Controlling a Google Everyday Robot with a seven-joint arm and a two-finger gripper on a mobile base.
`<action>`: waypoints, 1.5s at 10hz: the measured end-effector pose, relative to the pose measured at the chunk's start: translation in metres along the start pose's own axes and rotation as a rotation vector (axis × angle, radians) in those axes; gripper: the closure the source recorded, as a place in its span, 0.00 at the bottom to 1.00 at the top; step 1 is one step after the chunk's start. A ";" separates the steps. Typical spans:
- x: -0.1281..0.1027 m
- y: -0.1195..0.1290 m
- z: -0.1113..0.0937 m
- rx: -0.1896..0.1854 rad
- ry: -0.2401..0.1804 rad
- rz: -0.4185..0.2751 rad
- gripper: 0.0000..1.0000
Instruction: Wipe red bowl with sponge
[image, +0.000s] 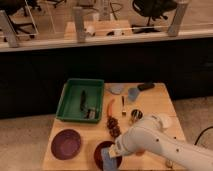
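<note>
Near edge of wooden worktop (162, 102): small blue-grey rectangular sponge (110, 161) gripped in end effector (114, 154), pressed on front part of dark red glossy round bowl (99, 149). Long axis of sponge running from gripper toward near edge. White arm (150, 134) entering from right, elbow raised, wrist angled down-left. Beyond: green plastic tray (64, 100).

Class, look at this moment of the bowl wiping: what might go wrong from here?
1. The gripper is low over the red bowl with the sponge at its tip; the bowl sits near the front edge of the table, so a hard wipe might push it off.
2. The purple dish lies close beside the bowl; a sliding bowl may hit it.
</note>
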 end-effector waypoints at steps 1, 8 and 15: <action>0.005 0.006 -0.003 -0.007 0.014 0.012 0.82; 0.065 0.009 0.001 0.020 0.022 0.003 0.82; 0.053 -0.044 0.013 0.068 -0.043 -0.151 0.82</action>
